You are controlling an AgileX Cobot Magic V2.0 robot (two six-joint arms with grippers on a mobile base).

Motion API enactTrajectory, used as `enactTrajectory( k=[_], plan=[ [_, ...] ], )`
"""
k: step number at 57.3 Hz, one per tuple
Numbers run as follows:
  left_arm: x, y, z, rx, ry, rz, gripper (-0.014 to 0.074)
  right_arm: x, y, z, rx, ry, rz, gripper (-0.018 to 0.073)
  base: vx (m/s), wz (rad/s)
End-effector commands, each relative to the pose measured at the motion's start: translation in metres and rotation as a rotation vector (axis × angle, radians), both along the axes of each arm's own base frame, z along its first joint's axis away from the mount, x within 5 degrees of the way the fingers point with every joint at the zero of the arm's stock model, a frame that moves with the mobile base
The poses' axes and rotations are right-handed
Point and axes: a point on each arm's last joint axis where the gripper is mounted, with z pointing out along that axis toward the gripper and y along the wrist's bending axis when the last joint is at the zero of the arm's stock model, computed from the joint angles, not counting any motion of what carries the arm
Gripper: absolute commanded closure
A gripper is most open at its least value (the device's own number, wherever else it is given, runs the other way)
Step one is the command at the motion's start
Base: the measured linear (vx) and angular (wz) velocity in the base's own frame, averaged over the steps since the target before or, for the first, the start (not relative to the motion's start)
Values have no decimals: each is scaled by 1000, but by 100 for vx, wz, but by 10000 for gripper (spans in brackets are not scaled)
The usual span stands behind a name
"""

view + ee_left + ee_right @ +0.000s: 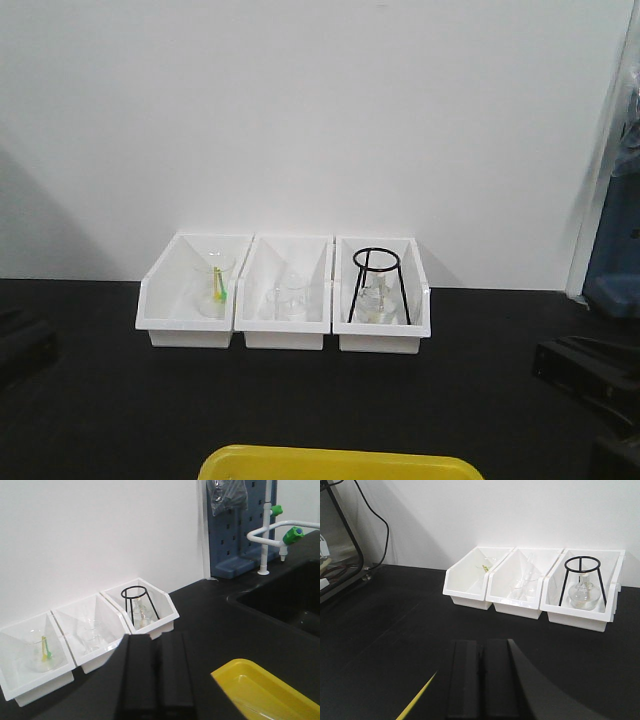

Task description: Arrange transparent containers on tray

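Note:
The yellow tray [340, 463] lies at the near table edge; its corner [260, 690] shows in the left wrist view and a thin sliver of its rim [417, 700] in the right wrist view. Faint slim clear tubes [529, 565] lean in the middle white bin [285, 335] beside a small beaker [291, 300]; they are hard to make out. My left gripper [157, 639] is shut with nothing in it, high over the black table short of the bins. My right gripper [481, 644] is shut and empty too, right of the tray.
The left bin [190, 325] holds a beaker with a green-yellow item [217, 285]. The right bin [382, 335] holds a black ring stand [584, 577] over a round flask. A sink [285, 597], white faucet [267, 530] and blue pegboard lie to the right; a metal cart [337, 555] stands left.

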Motion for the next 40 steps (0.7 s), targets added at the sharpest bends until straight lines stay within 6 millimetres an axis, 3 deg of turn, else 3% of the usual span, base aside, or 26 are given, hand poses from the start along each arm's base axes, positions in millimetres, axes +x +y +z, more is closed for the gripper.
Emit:
enactTrajectory(
  k=[1,9,15,22,33,40],
  plan=[
    [-11,12,-7,-106,-155,45,605,0,-2,17,44,-102,-14,572,0,0],
    [-31,36,-67,-109,-228,167,604,0,-2,17,44,-102,-14,572,0,0],
    [-42,49,-110,-81,-175,274,604,0,-2,17,44,-102,-14,572,0,0],
    [-51,60,-147,-72,-120,406,604,0,-2,17,44,-102,-14,572,0,0],
    [-55,66,-193,-98,-117,504,604,-1,-2,16,42,-98,-13,572,0,0],
    [-55,67,-198,-112,-36,508,604,-1,-2,16,41,-96,-13,572,0,0]
  ],
)
